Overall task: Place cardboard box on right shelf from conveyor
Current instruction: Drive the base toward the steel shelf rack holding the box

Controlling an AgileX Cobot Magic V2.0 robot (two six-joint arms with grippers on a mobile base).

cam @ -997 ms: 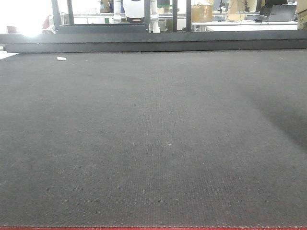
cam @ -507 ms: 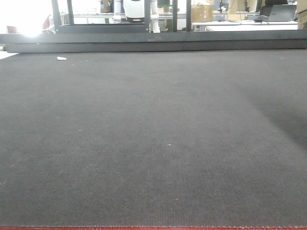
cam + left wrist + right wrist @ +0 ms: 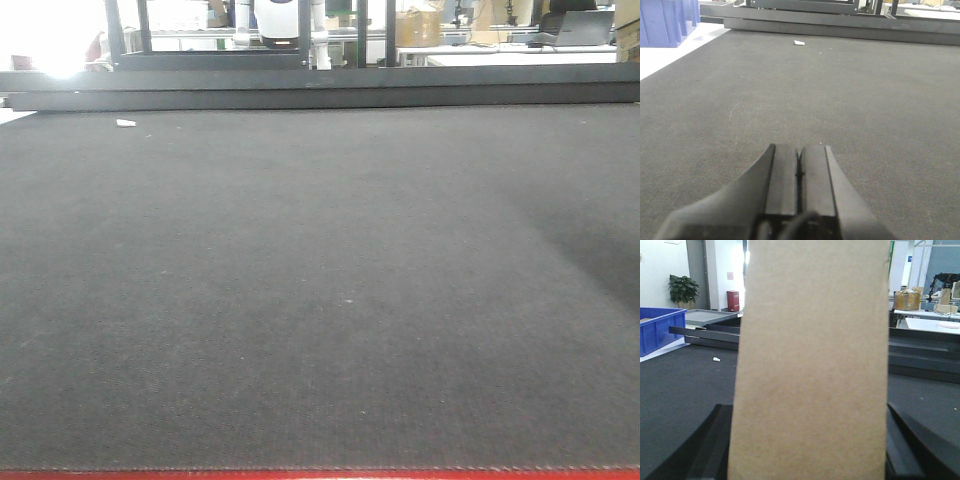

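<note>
While the front camera looks low across the conveyor (image 3: 320, 300), the dark textured belt fills almost the whole frame, with its thin red edge running along the near side. Far out on the left lies a small white scrap (image 3: 125, 123), just short of the dark rail (image 3: 320, 98) that closes off the far edge.

Over to the left wrist view: the left gripper (image 3: 799, 167) sits low over the belt with its two fingers pressed flat together and nothing between them. Whether it touches the belt, the view does not show. Blue bins (image 3: 662, 22) stand off the belt at the far left.

Now the right wrist view, and here is the cardboard box (image 3: 812, 365)! It stands upright and fills the middle of the frame from top to bottom, a plain tan face. The right gripper (image 3: 807, 412) has it clamped, one dark finger tight against each side. The belt shows behind the box on both sides. At the far left are a blue bin (image 3: 660, 327) and a potted plant (image 3: 684, 290).
</note>
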